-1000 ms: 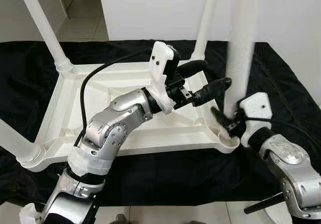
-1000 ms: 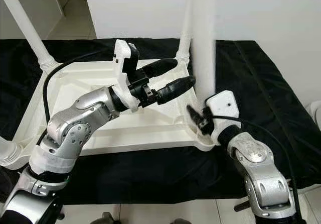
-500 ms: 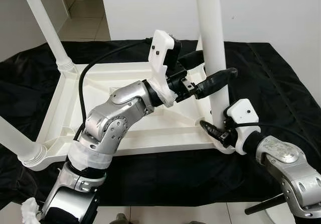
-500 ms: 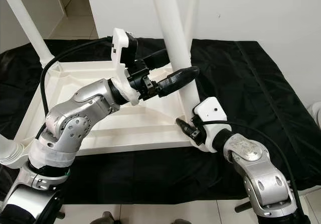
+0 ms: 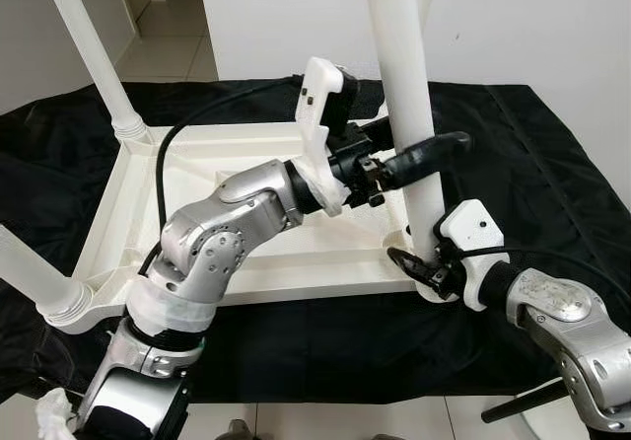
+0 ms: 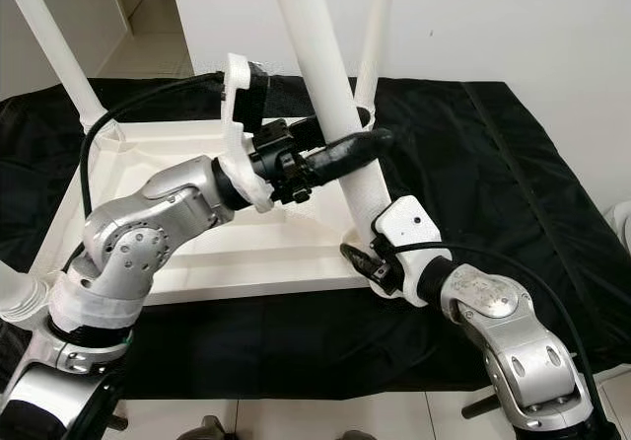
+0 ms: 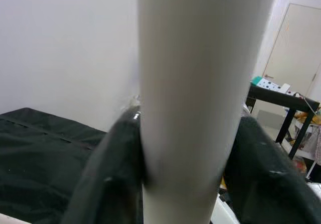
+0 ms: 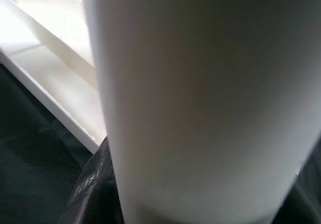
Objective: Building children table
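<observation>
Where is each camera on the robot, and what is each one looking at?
Left eye view: on the head, looking down at the upturned white table top on the black cloth; both silver arms show.
Right eye view: beside it, same scene; left pincer and right pincer grip the near-right leg.
Left wrist view: along its black fingers, which clamp that leg.
Right wrist view: along that pincer, very close to the leg's base.
All four views share this leg.
</observation>
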You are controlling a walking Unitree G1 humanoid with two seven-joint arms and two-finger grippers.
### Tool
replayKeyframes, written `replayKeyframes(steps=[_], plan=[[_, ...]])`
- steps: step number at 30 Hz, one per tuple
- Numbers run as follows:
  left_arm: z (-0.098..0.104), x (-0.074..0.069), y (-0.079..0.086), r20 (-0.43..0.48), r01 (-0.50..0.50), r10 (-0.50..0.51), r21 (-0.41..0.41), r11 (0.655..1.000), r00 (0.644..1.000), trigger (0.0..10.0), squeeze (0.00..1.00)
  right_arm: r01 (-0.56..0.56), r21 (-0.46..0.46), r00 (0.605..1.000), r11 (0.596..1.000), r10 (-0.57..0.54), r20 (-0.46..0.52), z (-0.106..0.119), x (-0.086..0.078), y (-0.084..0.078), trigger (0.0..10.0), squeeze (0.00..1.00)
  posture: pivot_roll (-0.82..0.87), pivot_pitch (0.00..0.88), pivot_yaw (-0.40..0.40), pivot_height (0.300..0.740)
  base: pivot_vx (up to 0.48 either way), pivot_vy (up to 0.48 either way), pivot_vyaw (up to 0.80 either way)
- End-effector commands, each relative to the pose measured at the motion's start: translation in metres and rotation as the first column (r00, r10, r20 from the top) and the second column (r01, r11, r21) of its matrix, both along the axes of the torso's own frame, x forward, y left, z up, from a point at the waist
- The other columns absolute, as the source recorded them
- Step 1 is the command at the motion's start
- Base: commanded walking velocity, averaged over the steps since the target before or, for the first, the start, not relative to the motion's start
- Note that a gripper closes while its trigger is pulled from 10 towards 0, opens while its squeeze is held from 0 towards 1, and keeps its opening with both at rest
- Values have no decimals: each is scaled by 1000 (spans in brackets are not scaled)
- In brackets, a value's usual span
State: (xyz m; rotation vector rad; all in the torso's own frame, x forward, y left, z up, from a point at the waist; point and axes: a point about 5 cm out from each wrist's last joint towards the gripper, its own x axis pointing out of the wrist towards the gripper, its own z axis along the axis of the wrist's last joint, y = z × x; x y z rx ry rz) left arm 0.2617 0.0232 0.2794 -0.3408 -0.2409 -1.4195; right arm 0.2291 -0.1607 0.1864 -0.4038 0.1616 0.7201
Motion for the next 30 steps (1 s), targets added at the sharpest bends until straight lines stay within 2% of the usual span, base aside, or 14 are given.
replayKeyframes(steps=[1,9,10,11,14,20,21,23,24,25,26,27,30], plan=[[5,-15,-4,74,190,-190,-2,982,979,0,0,-15,-12,1000,1000,15,-8,1,-2,1,10000,0,-41,0,29,740,0,0,0],[5,-15,-3,70,190,-190,-2,982,979,0,0,-12,-17,1000,1000,11,-18,0,-2,0,10000,0,-40,0,24,740,0,0,0],[5,-13,-4,63,171,-171,3,985,983,1020,0,6,-13,1000,1000,-6,-16,0,0,-1,10000,1000,-39,0,22,740,0,0,0],[6,-11,-5,59,147,-148,9,989,987,10000,0,30,-4,1000,1000,-30,-5,1,2,-2,10000,1000,-38,0,21,740,0,0,0],[9,-5,-7,36,91,-91,8,996,995,10000,0,85,25,996,996,-86,32,5,7,-3,10000,1000,-37,0,20,740,0,0,0],[15,4,-9,7,11,-11,5,1000,1000,10000,0,158,15,982,987,-159,99,8,15,-1,10000,1000,-36,0,18,740,0,0,0],[16,10,-8,10,-31,30,17,999,999,10000,0,221,15,965,975,-221,138,10,21,0,10000,1000,-33,0,15,740,0,0,0],[16,10,-8,10,-31,30,17,999,999,10000,0,221,15,965,975,-221,138,10,21,0,10000,1000,-33,0,15,740,0,0,0],[17,15,-9,25,-75,74,37,997,997,10000,0,297,38,939,954,-299,171,12,27,1,10000,1000,-32,0,13,740,0,0,0],[20,20,-9,46,-112,109,56,992,993,10000,0,371,62,903,927,-375,208,14,34,2,10000,933,-29,0,9,740,0,0,0],[21,22,-10,61,-134,130,68,989,990,10000,0,415,79,877,907,-421,230,16,38,3,10000,933,-29,0,9,740,0,0,0],[26,32,-13,49,-200,197,79,977,979,10000,0,474,90,830,876,-479,285,18,45,7,10000,0,-28,0,9,740,0,0,0],[27,34,-14,47,-219,216,78,972,975,10000,0,490,91,816,867,-493,303,18,47,8,10000,0,-28,0,9,740,0,0,0]])
